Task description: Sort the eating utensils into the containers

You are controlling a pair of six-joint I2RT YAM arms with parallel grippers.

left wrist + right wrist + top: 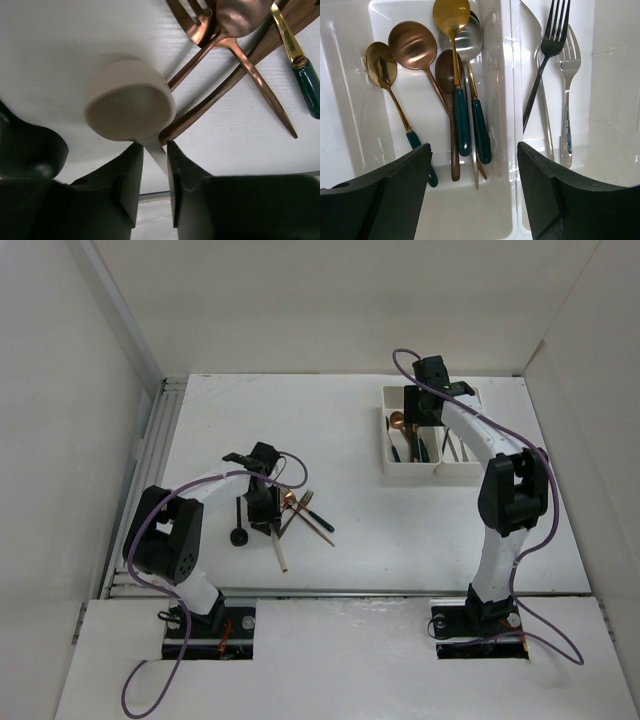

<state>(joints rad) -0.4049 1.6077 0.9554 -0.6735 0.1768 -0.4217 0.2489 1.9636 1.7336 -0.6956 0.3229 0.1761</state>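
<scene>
Our left claw [154,148] is clamped on the cream spoon's [130,107] neck, left of centre on the worktop [400,530], and next, we judge, comes lifting it to the upper-right spoon bin [350,75], above which our right claw [474,150] hangs open and empty.

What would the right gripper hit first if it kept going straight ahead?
Probably the green-handled spoons in the white bin; the right gripper hangs open above them, depth uncertain.

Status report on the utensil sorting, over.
Left fingers astride neck of cream spoon, grip unconfirmed. Right fingers open, empty, over the bins. Brown handle lies close beside that spoon.
</scene>
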